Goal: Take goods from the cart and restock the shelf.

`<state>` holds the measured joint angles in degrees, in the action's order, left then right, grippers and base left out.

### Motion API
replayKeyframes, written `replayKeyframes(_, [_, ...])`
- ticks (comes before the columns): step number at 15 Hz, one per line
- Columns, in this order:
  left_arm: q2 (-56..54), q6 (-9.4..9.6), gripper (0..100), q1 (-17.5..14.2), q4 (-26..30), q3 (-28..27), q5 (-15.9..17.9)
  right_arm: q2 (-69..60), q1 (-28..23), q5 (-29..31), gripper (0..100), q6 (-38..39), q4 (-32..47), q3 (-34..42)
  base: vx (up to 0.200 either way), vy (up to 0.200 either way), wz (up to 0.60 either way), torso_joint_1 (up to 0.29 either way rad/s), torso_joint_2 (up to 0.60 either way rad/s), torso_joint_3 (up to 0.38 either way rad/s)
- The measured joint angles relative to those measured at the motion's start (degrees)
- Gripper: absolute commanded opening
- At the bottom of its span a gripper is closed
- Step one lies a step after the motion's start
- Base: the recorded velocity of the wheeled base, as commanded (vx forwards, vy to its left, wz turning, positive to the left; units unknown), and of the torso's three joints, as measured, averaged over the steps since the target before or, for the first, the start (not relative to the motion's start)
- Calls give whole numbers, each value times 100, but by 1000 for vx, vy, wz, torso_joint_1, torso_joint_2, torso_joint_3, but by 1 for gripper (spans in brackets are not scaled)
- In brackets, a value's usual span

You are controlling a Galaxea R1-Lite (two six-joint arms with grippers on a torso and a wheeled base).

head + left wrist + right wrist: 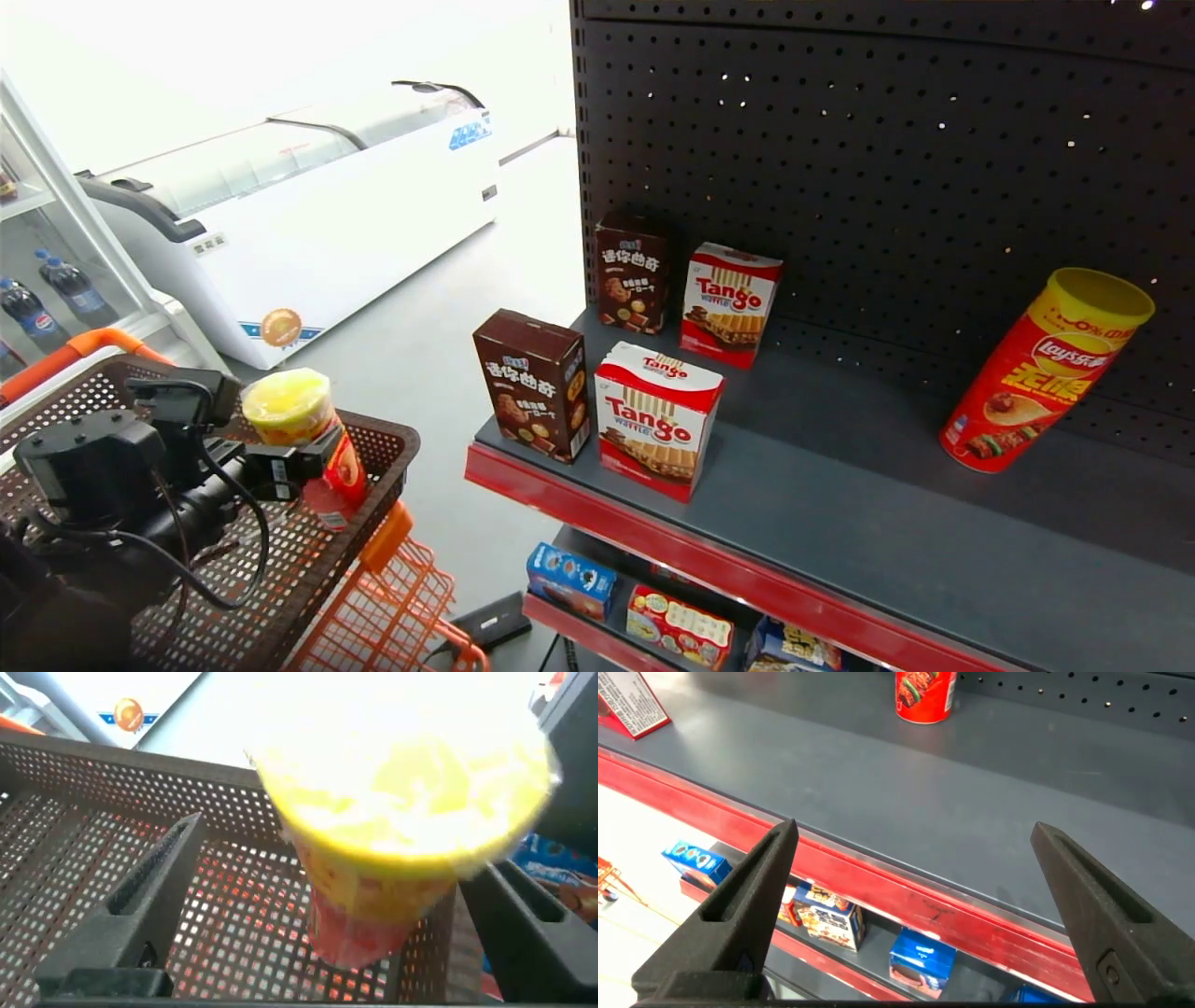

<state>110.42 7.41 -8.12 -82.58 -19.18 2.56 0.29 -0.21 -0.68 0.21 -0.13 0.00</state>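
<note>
On the left gripper (327, 849) the fingers (140, 896) are spread wide and straddle the chip can (402, 831). Bare mesh shows between one finger and the can body and the other finger is just beside it, so nothing is clamped yet. The can is in the cart basket (401, 439), about 8 o'clock in the head view, yellow lid up and tilted a bit; can't tell if its base rests on the mesh floor. The right gripper (913, 831) is also spread, holds nothing, and hangs just off the red front lip of the shelf (971, 784). The shelf takes the 3 o'clock side, with wafer boxes (656, 417) and cookie boxes (532, 383) at its cart-side end. A second can (1046, 373) at 3 o'clock stands upright in front of the pegboard (887, 168). Handling guess: a paperboard tube, light and stiff lengthwise, but it dents if squeezed hard. The glossy wrap is probably slippery and the plastic lid could pop, so don't take it by the lid. Best hold looks mid-body, below the lid, pads square across the tube. It is tall and narrow, so likely tippy on set-down.
</note>
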Motion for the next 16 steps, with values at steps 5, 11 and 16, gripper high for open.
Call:
replayKeyframes(5, [658,-35,100,-6,-180,-510,0,0,5,0,100,0,-2,0,0,0,0,0,0,0])
replayKeyframes(11, [1047,-165,0,21,-180,-976,9,0,5,2,100,0,-2,0,0,0,0,0,0,0])
replayKeyframes(16, [746,-162,0,195,-200,-916,0,0,5,0,100,1,-2,0,0,0,0,0,0,0])
